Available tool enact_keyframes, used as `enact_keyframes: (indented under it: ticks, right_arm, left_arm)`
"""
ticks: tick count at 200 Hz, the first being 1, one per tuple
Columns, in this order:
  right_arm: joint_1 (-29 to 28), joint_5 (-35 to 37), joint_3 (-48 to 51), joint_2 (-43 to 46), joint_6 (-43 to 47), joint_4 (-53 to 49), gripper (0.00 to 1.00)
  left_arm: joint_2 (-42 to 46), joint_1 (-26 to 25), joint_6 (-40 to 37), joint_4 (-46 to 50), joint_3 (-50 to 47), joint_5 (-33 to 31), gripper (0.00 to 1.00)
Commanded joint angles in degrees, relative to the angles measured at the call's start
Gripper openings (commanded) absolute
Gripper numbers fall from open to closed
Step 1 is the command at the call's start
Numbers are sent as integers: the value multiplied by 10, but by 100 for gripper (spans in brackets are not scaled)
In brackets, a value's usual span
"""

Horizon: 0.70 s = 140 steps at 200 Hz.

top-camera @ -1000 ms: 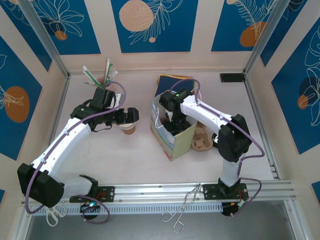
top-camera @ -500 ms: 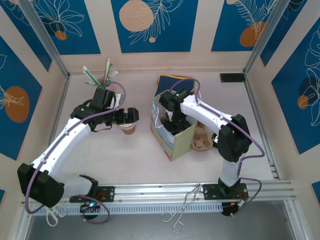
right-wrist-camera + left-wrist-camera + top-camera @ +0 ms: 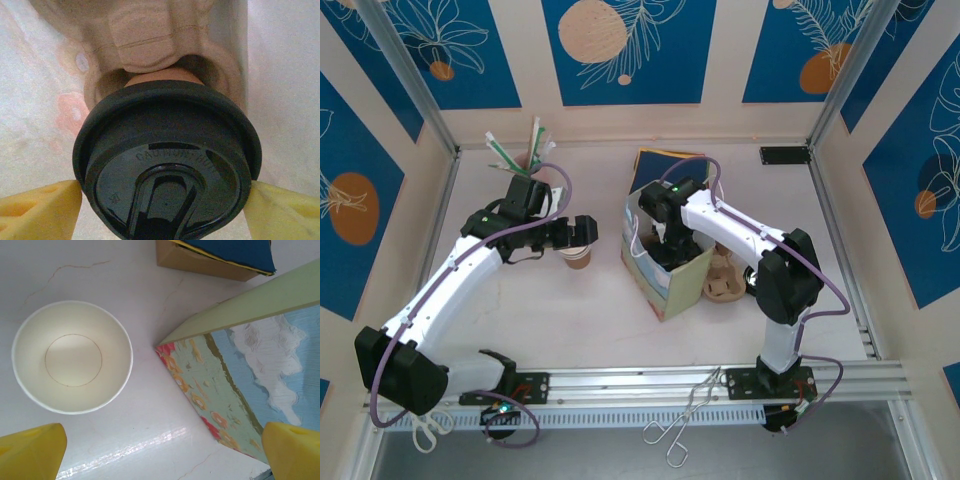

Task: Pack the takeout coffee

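The takeout coffee (image 3: 165, 150), a brown cup under a round black lid, sits in a moulded pulp holder (image 3: 140, 45) inside the paper bag (image 3: 672, 272). My right gripper (image 3: 162, 200) is down in the bag (image 3: 663, 232), its yellow fingers (image 3: 40, 210) pressed against both sides of the lid. My left gripper (image 3: 582, 230) hovers open left of the bag, just above a lidless brown cup (image 3: 578, 259). In the left wrist view that white-lined cup (image 3: 72, 356) is empty, and the left gripper (image 3: 162, 452) has bare table between its fingers, with the bag's printed corner (image 3: 240, 385) beside it.
A cup of wrapped straws (image 3: 525, 155) stands at the back left. A brown box with a blue top (image 3: 665, 160) lies behind the bag. A pulp cup carrier (image 3: 722, 280) rests right of the bag. Metal tongs (image 3: 685, 415) lie on the front rail.
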<state>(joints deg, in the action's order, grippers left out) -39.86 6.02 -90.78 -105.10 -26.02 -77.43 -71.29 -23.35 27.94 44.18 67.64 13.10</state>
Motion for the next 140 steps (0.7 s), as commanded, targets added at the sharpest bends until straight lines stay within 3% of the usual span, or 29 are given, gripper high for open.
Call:
enact_keyframes:
  ticks: [1,140]
  right_arm:
    - [-6,3,-21,18,-10,-20,83]
    - [-7,8,-35,18,-14,-33,83]
  left_arm:
    - [14,7,-3,2,-2,8,100]
    - [16,7,-3,-2,-7,10,100]
